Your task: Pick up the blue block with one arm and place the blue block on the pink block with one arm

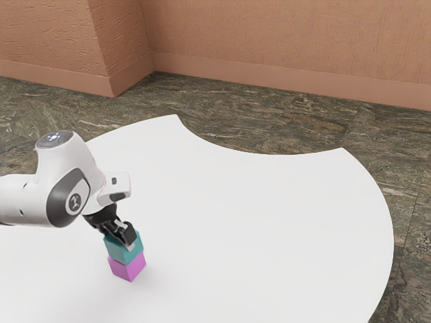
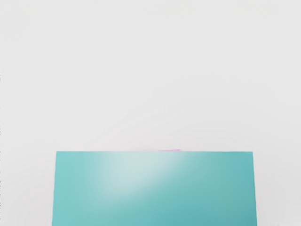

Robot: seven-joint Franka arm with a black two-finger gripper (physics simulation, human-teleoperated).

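The blue block (image 1: 126, 249), teal in colour, rests on top of the pink block (image 1: 127, 268) near the front left of the white table (image 1: 269, 222). My gripper (image 1: 120, 235) comes down on the blue block from above, its black fingers against two opposite sides, shut on it. In the wrist view the blue block (image 2: 155, 188) lies large just under the hand. A thin pink sliver (image 2: 170, 150) of the pink block peeks out past its far edge.
The round white table stretches wide toward the exterior view's right and back. Its cut-out edge (image 1: 262, 149) lies at the far side. Marbled floor (image 1: 303, 108) and brick-coloured walls (image 1: 283, 33) surround it.
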